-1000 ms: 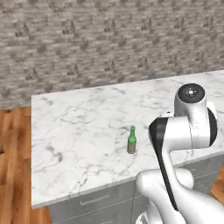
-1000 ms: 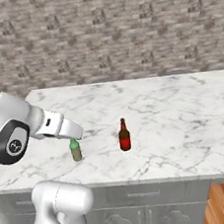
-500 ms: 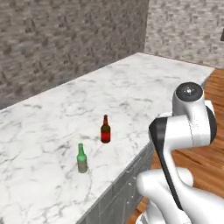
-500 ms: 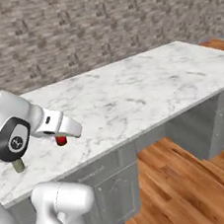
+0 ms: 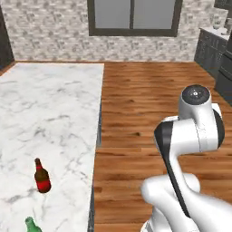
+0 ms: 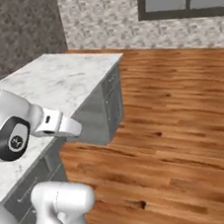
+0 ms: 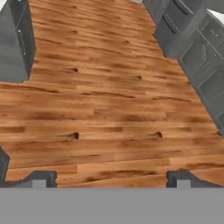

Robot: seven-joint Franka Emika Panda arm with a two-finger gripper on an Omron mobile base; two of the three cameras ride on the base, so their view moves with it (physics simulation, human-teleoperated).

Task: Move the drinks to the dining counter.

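I see the wooden floor as the largest thing here; it runs from the robot to the stone wall with a dark-framed window. On the left side of the left base view is the counter, a broad white marble slab with grey veins. In the right base view the same counter stands on grey drawer fronts, with its free corner toward the floor. At the far right of the left base view there are dark cabinets, and the hand view shows dark cabinets as well, at its upper right.

The white arm rises in front of me. The end effector is released: its two dark fingertips stand far apart over the bare floor, with nothing between them.

On the counter, near its near edge, the red-brown beer bottle stands upright. The green glass bottle stands just beside it, closer to me, partly cut by the picture's bottom edge.
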